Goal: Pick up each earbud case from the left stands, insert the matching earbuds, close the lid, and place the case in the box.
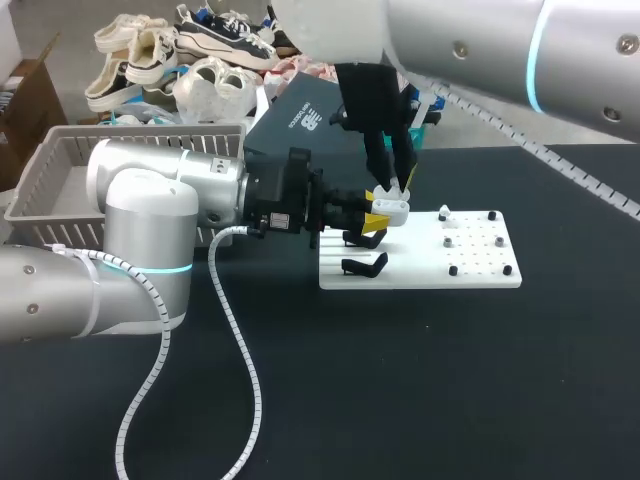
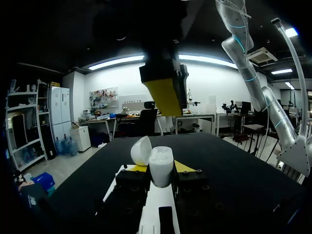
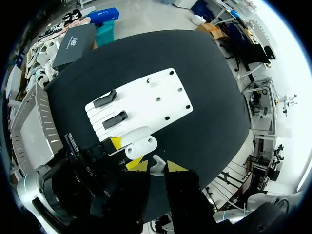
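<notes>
From the head view, the left gripper [image 1: 378,214] comes in level from the left and is clenched on a white earbud case [image 1: 391,209], holding it above the far-left part of the white board [image 1: 480,272]; the right gripper [image 1: 397,186] hangs down from the upper right with its yellow tips just over the case; two black stands [image 1: 364,265] sit on the board's left part, and a grey basket [image 1: 50,170] lies at the table's far left, well apart from the board. In the left wrist view the case stands upright between the gripper's own two fingers, both touching its sides, with its lid [image 2: 141,150] swung open to one side; a yellow fingertip [image 2: 165,95] of the right gripper hovers right above it. In the right wrist view the gripper's own fingers pinch a small white earbud [image 3: 156,164] between their tips, directly over the open case; the board lies beyond the case, both black stands bare, and the basket sits off to the side past the left arm.
</notes>
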`<state>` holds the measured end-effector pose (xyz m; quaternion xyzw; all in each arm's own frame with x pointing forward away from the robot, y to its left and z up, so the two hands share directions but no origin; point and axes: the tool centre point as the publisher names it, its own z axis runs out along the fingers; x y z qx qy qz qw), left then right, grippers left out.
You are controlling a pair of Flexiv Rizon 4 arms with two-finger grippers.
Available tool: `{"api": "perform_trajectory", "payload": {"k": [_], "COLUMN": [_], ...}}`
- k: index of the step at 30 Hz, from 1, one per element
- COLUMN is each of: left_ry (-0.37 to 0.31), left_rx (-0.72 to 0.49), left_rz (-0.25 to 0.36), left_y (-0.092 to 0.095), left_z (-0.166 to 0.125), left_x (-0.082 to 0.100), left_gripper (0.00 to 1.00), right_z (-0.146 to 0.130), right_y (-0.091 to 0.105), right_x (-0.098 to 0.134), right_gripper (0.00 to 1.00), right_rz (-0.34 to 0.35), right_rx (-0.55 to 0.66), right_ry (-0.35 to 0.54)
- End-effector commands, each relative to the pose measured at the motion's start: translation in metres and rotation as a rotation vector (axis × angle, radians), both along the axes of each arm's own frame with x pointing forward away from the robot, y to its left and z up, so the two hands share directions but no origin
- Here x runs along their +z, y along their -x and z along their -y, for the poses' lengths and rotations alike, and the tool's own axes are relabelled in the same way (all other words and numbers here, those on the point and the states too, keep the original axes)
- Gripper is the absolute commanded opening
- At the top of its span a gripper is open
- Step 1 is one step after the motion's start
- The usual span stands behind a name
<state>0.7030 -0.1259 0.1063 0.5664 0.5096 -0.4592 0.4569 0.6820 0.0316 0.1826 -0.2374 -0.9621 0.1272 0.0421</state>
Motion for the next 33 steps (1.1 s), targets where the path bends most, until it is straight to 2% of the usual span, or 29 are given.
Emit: {"api": "perform_trajectory", "payload": {"k": [1, 8, 11, 16, 33], "left_ry": [0.002, 0.002, 0.002, 0.002, 0.002], "left_rx": [-0.004, -0.004, -0.004, -0.004, -0.004], "left_rz": [0.000, 0.000, 0.000, 0.000, 0.000], "left_y": [-0.002, -0.002, -0.002, -0.002, -0.002], "left_z": [0.001, 0.001, 0.001, 0.001, 0.001], "left_x": [-0.001, -0.001, -0.001, -0.001, -0.001], "left_gripper": [0.00, 0.00, 0.00, 0.00, 0.00], "right_z": [0.001, 0.001, -0.001, 0.000, 0.009], "right_y": [0.002, 0.002, -0.001, -0.005, 0.005], "right_x": [0.000, 0.000, -0.005, -0.004, -0.004], "right_gripper": [0.00, 0.00, 0.00, 0.00, 0.00], "right_rz": [0.004, 0.004, 0.007, 0.057, 0.180], "right_rx": [-0.001, -0.001, -0.048, -0.108, -0.082], "right_ry": [-0.001, -0.001, -0.021, -0.043, -0.040]}}
